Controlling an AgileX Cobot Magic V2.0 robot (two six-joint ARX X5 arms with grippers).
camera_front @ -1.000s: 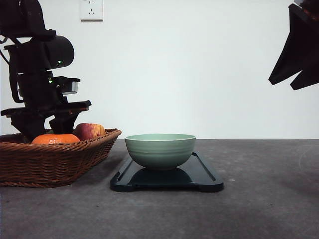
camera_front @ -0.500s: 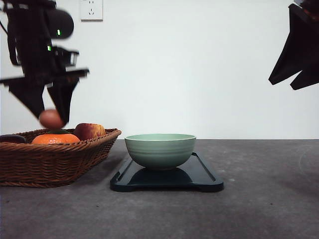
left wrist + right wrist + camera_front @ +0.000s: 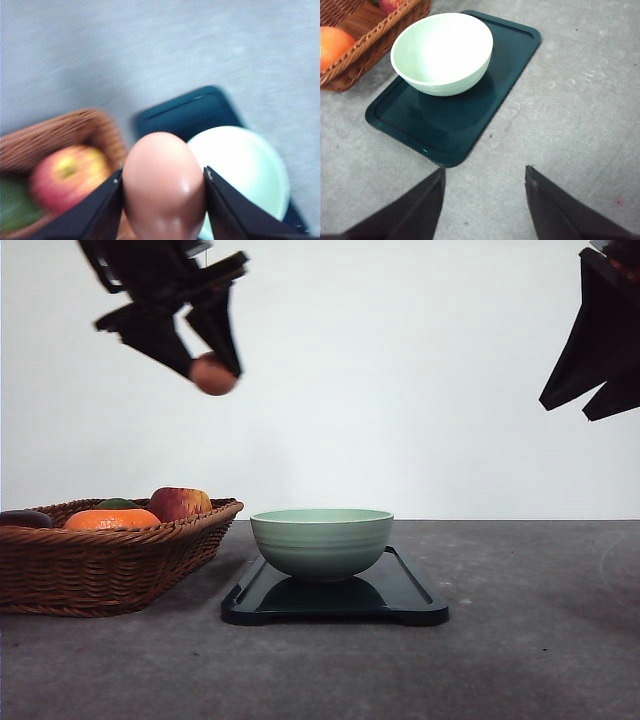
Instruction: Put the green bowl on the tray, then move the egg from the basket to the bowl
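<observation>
So the left claw is clamped on the egg, holding it high up in the air, above the gap between the basket and the green bowl. In the left wrist view the egg sits snug between both fingers, with the bowl and tray blurry below it. The green bowl sits on the tray, toward the end nearer the basket, and it looks empty. The basket is just beside the tray on the desk, with an apple and an orange fruit in it. The right claw hangs up high off to the right, fingers spread apart, nothing in it.
</observation>
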